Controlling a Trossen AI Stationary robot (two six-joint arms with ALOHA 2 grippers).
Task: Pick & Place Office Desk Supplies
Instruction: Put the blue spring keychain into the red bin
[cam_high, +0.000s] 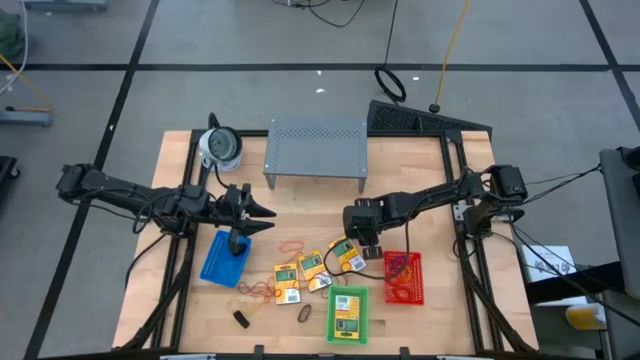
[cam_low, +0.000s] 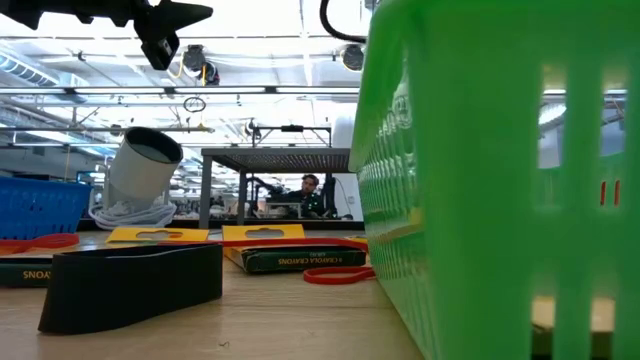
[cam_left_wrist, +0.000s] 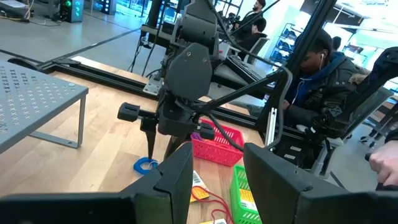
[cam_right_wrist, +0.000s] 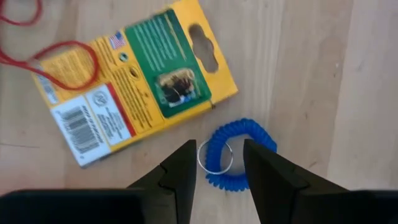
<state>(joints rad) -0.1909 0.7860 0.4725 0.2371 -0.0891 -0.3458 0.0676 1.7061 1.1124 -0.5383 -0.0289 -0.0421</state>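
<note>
My right gripper (cam_right_wrist: 221, 171) is open and points down over a blue coiled band (cam_right_wrist: 244, 158) with a metal ring, which lies flat on the table. One finger stands on each side of the ring, and I see no touch. A yellow crayon box (cam_right_wrist: 134, 81) lies beside it, with a red rubber band (cam_right_wrist: 65, 62) across its corner. More crayon boxes (cam_high: 312, 266) and orange bands (cam_high: 255, 290) lie mid-table. A black clip (cam_high: 241, 318) and a brown loop (cam_high: 303, 315) lie near the front edge. My left gripper (cam_high: 268, 213) hovers open above the blue basket (cam_high: 224, 258), holding nothing.
A green basket (cam_high: 347, 313) holds a crayon box, and a red basket (cam_high: 404, 277) holds rubber bands. The grey perforated shelf (cam_high: 315, 148) and a round white-grey object (cam_high: 220, 147) stand at the far side. People sit beyond the table (cam_left_wrist: 314, 81).
</note>
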